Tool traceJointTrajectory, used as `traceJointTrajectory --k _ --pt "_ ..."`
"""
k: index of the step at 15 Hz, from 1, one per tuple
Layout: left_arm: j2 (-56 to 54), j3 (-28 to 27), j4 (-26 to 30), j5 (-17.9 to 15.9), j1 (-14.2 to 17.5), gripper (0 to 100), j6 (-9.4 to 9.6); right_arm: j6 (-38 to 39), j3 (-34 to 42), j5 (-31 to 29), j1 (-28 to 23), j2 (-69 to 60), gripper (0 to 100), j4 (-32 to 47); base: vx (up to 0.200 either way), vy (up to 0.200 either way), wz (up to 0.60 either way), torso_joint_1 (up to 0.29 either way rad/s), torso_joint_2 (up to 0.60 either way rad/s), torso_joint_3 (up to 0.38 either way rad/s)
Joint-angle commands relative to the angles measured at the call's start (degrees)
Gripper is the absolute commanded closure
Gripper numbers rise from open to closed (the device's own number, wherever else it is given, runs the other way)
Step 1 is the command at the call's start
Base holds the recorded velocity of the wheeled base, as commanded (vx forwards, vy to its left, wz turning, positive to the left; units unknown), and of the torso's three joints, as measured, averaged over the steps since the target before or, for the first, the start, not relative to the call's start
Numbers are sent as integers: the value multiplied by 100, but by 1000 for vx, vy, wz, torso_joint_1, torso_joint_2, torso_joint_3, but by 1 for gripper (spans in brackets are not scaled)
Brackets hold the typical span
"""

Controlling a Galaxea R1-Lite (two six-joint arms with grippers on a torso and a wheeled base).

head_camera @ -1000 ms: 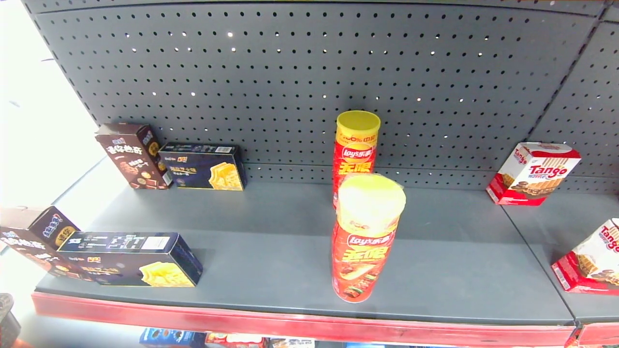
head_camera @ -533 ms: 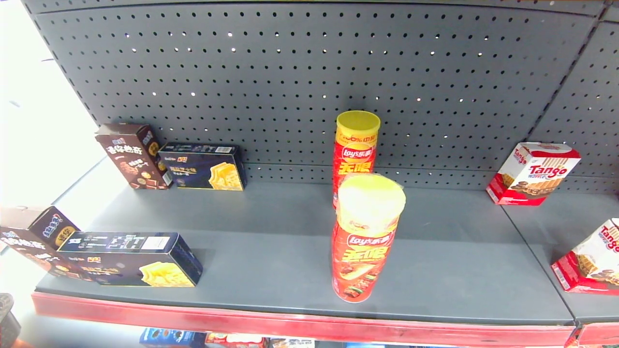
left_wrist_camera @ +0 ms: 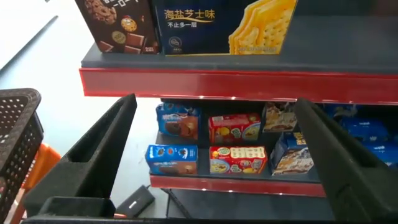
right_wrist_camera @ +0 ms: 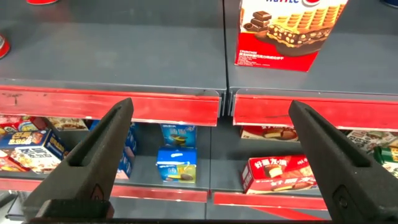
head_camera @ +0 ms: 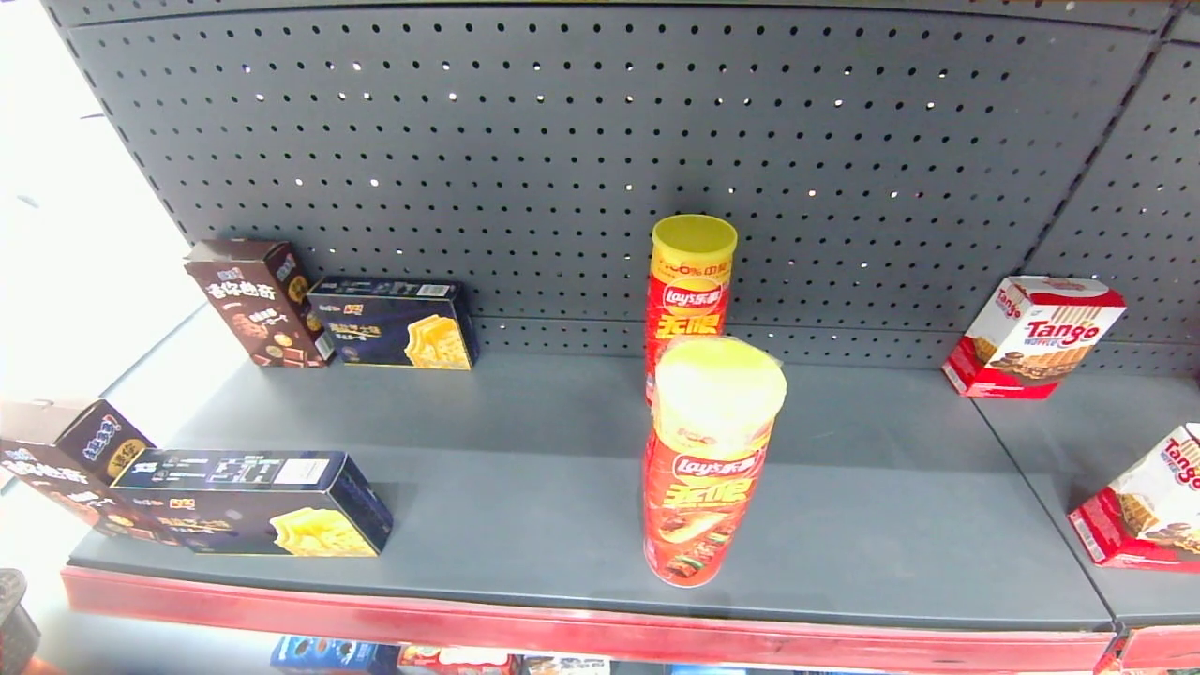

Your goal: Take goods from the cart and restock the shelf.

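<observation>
Here the left claw gapes wide and empty. Just ahead of it the red-lipped shelf carries a brown box and a navy box, with small packets on the tier below and a dark basket beside it, its inside hidden. The right claw is equally wide and empty, facing a wafer box; farther in, two chip cans stand upright, one behind the other.

Right claw spread empty, wafer box on grey shelf
</observation>
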Motion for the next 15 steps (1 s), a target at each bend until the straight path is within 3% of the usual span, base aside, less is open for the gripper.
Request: traceJointTrajectory --k 1,4,15 --pt "2 0 -1 -5 -4 0 9 -2 0 0 -1 2 0 0 0 0 0 0 0 0" --pt "2 0 -1 -374 -4 0 79 -2 0 9 -1 11 0 0 0 0 0 0 0 0" --pt "2 0 -1 -312 -4 0 62 -2 0 9 -1 11 0 9 0 0 0 0 0 0"
